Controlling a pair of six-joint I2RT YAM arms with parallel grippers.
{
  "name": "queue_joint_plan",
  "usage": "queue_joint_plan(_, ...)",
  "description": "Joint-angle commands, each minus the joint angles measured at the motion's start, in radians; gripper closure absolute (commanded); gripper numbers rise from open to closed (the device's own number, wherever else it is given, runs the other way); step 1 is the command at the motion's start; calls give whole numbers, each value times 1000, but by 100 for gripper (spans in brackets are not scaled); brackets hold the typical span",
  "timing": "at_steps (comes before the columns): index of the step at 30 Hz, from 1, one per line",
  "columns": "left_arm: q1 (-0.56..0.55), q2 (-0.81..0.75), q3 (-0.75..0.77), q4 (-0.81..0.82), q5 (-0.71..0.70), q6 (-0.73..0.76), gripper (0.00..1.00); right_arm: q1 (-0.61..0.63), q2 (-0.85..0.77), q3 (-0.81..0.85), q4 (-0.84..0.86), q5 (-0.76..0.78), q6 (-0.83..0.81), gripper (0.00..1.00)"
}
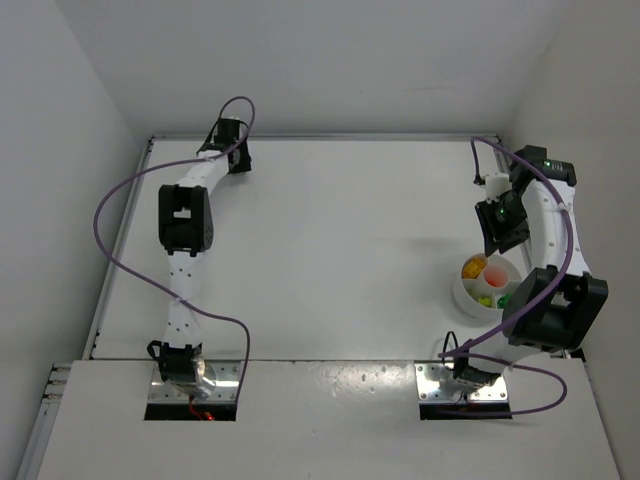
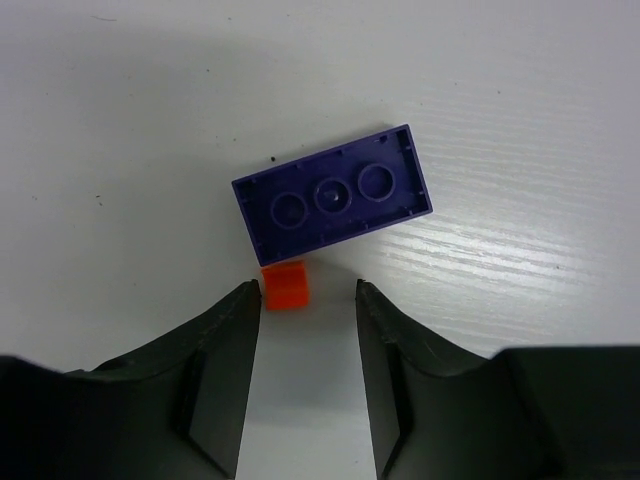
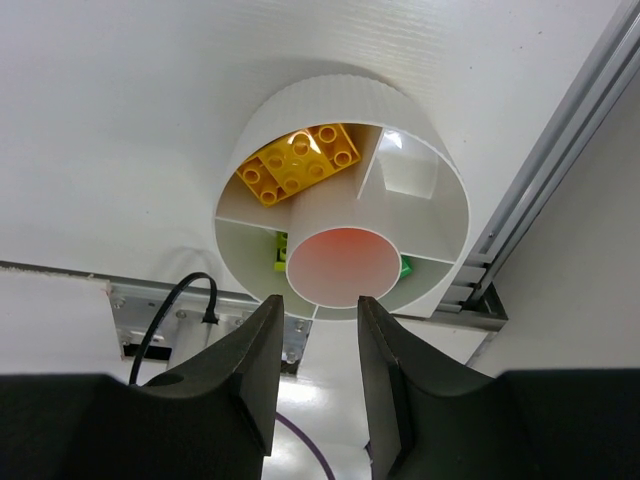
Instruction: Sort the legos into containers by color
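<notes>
White tabletop (image 2: 520, 90) held a small orange plastic brick (image 2: 285, 285) against the near long side of a purple rectangular plastic brick (image 2: 333, 197) lying crosswise, just ahead of the left tool (image 2: 306, 292), its jaws parted, grasping nothing.

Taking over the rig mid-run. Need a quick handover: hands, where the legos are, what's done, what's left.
Left hand: open, low over the table at its far-left end, fingers either side of a small red-orange brick, not gripped.
A purple brick lies studs-down right beside it.
Right hand: open, empty, above the divided white dish.
Done: yellow bricks in one section, green pieces in two others. One section looks empty.
Left: red-orange brick and purple brick go to the dish.
</notes>
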Motion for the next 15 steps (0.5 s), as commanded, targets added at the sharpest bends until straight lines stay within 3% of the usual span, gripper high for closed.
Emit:
queue_joint_plan(1, 23, 96, -8, -91, -37, -61, 51, -5, -3, 25, -4, -21, 8, 64)
queue_joint_plan(9, 23, 106, 2, -91, -28, -61, 59, -5, -3, 25, -4, -30, 8, 64)
queue_joint_plan(15, 23, 106, 2, -123, 3, -51, 74, -5, -3, 25, -4, -30, 8, 64)
